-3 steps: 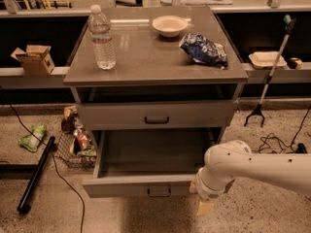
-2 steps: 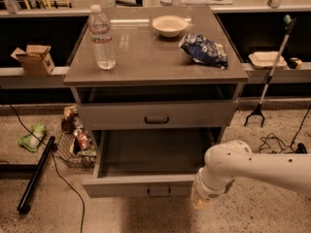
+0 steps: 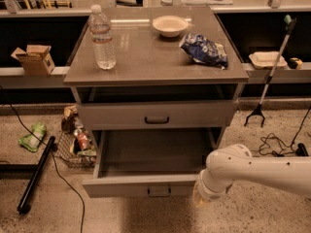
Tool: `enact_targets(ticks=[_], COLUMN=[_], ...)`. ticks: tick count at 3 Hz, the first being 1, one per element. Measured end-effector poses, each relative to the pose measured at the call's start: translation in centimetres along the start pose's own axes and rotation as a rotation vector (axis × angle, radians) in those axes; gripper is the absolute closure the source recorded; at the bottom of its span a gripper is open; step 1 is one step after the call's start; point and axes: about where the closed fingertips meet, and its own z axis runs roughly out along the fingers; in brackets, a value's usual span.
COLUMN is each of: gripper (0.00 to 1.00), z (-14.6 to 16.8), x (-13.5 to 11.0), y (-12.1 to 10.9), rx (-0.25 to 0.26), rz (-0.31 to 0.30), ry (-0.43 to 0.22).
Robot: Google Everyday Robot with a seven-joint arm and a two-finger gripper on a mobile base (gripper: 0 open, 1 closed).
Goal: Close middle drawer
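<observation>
Camera view: wide grey middle drawer [image 3: 146, 184] is pulled well out below the closed top drawer [image 3: 155, 114], with its bare grey floor showing. Wire basket [image 3: 73, 152] on the ground to its left holds packaged snacks. Grey desk [image 3: 150, 57] carries a clear plastic water bottle [image 3: 102, 38], white bowl [image 3: 169, 25] and blue chip bag [image 3: 204, 50]. White arm [image 3: 252, 171] comes in from the right. Gripper [image 3: 200, 198] points down at the drawer front's right end. Gripper is shut; contact: can't tell.

- Water bottle [image 3: 102, 38] upright, left on the bench [image 3: 146, 64].
- Pale bowl [image 3: 169, 25] far centre; crumpled blue bag [image 3: 205, 50] right of it.
- Cardboard box [image 3: 35, 58] on the left ledge.
- Grabber tool [image 3: 272, 72] leaning, far right.
- Claw [image 3: 200, 201] low, near right, by the floor.
</observation>
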Motion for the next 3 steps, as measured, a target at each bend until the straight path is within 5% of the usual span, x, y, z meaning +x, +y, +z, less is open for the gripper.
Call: enact_targets(ticks=[3], gripper=[1.00], z=[3.1], x=[1.8], y=[-4.2], rx=[0.143], rz=[-0.161], ry=[-0.039])
